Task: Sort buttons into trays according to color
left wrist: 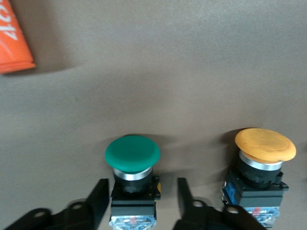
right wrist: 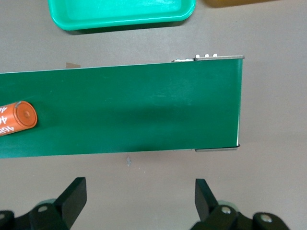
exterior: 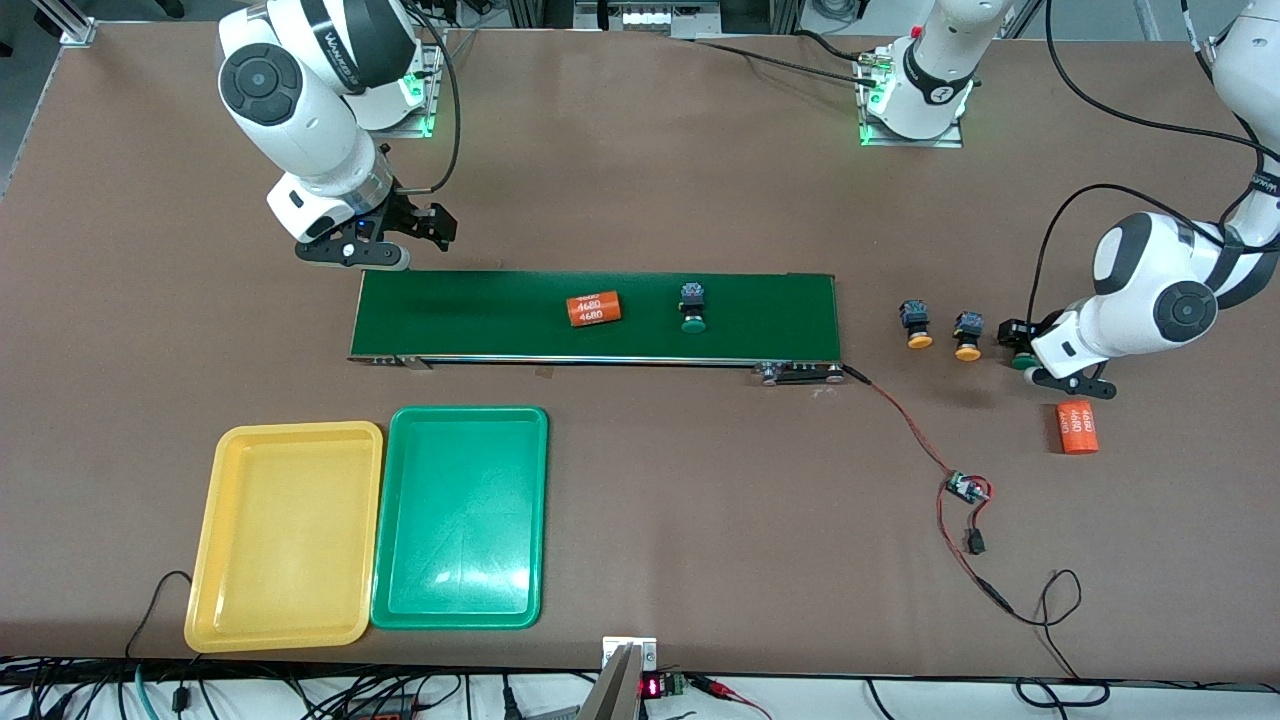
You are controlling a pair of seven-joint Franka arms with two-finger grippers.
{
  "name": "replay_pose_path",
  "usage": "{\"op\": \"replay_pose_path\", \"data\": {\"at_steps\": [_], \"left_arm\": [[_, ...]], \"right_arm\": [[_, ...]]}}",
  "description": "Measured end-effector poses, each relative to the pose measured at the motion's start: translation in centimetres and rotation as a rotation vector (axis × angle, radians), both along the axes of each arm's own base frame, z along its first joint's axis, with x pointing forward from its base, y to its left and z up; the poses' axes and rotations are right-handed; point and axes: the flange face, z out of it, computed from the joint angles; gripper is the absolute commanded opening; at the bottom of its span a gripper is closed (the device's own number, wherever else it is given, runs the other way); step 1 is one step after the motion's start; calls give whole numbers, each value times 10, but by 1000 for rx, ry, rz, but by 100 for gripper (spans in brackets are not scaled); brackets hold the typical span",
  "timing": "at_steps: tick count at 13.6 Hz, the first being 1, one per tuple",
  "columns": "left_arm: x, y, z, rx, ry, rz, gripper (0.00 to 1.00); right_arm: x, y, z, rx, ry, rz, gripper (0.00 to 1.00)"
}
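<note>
A green button (left wrist: 133, 153) stands on the table between the fingers (left wrist: 98, 201) of my left gripper (left wrist: 142, 182), with a gap showing on each side of its black body. In the front view my left gripper (exterior: 1020, 350) is low at the left arm's end of the table, and that green cap (exterior: 1022, 362) peeks out under it. Two yellow buttons (exterior: 916, 327) (exterior: 967, 337) stand beside it; one yellow button (left wrist: 265, 146) shows in the left wrist view. Another green button (exterior: 692, 308) sits on the conveyor belt (exterior: 480, 315). The yellow tray (exterior: 285, 535) and green tray (exterior: 460, 515) lie side by side near the front camera. My right gripper (exterior: 390, 240) (right wrist: 139, 184) waits open by the belt's end.
One orange "4680" cylinder (exterior: 594, 308) (right wrist: 17, 117) lies on the belt (right wrist: 144, 115). Another orange cylinder (exterior: 1077, 427) (left wrist: 12, 43) lies on the table near my left gripper. A small circuit board (exterior: 968, 488) with red and black wires trails from the belt. The green tray's rim (right wrist: 120, 21) shows in the right wrist view.
</note>
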Motion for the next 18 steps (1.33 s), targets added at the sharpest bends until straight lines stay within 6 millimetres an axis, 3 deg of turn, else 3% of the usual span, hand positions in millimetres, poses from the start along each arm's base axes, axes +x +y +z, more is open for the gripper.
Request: {"op": "replay_pose_path", "data": {"at_steps": [4, 6, 8, 10, 11, 15, 16, 18], "left_arm": [[6, -6, 9, 6, 19, -24, 19], [27, -25, 44, 28, 42, -63, 21], [51, -62, 94, 42, 33, -125, 21], [61, -125, 128, 40, 6, -217, 21], [59, -166, 133, 45, 0, -242, 21], [20, -334, 120, 72, -6, -212, 21], [9, -367, 115, 68, -15, -192, 21], [-12, -413, 106, 53, -21, -165, 21]], "right_arm": [[0, 0, 0, 0, 0, 0, 100], [0, 0, 0, 0, 1, 0, 100], [0, 0, 0, 0, 1, 0, 100], [0, 0, 0, 0, 1, 0, 100], [0, -1, 0, 0, 1, -1, 100], [0, -1, 0, 0, 1, -2, 100], [1, -1, 0, 0, 1, -3, 100], [1, -2, 0, 0, 1, -4, 100]]}}
